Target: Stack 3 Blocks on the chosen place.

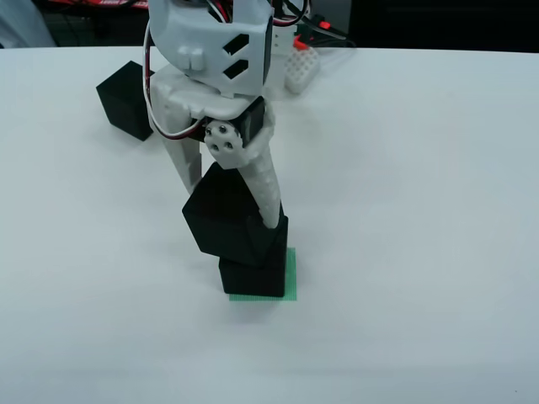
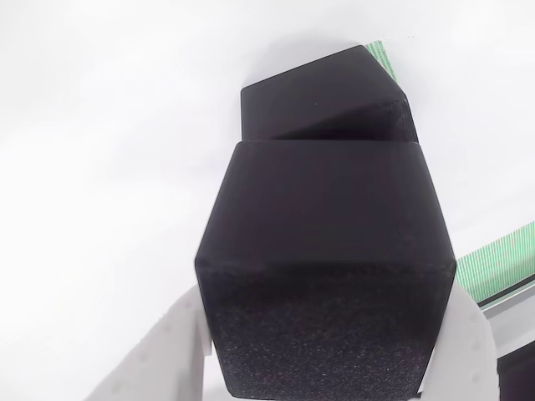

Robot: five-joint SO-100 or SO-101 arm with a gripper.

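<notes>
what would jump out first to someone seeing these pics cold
In the fixed front view, the white gripper at centre holds a black cube, tilted, against the top of another black cube sitting on the green striped square. A third black cube waits at upper left on the white table. In the view riding on the gripper, the held cube looms large.

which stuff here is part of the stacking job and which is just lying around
Job:
- held block in the gripper
- bottom block on the green square
- spare block at the table's back left

Lying about:
- white studded part
- red item behind it
</notes>
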